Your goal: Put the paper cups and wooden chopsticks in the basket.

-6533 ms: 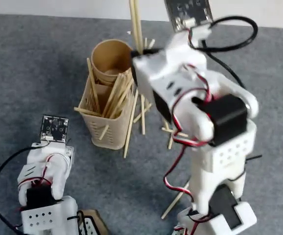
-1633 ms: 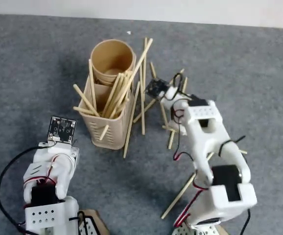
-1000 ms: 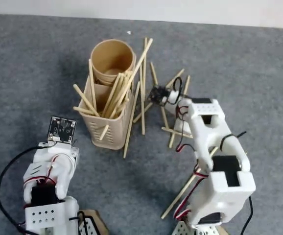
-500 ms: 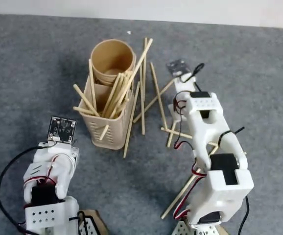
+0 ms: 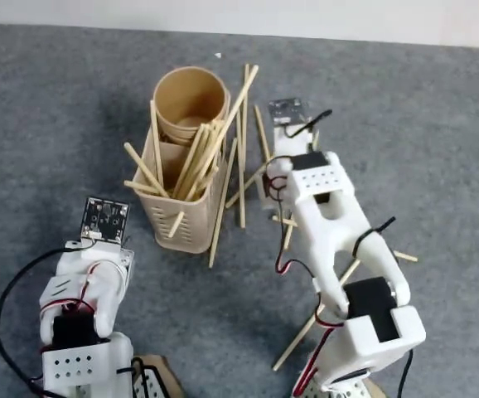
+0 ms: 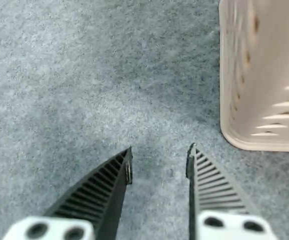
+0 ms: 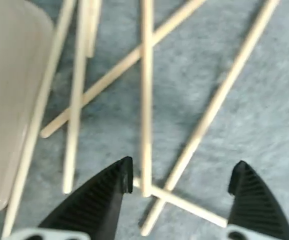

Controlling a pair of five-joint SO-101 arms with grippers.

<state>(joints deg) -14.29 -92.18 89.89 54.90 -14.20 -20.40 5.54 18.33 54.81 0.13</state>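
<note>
High camera looks steeply down on the whole bench (image 5: 438, 99). Left wrist camera sits low and close, facing a wall of the basket (image 6: 264, 75). Right wrist camera stares down near loose chopsticks (image 7: 145, 100) beside that basket; all 3 views share it.

I list: left arm (image 5: 80, 298) and right arm (image 5: 335, 232), white shells, black servos, red and black cables; black ribbed fingers (image 6: 104, 192).

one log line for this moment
right gripper open over loose wooden chopsticks | left gripper open beside beige plastic basket
</note>
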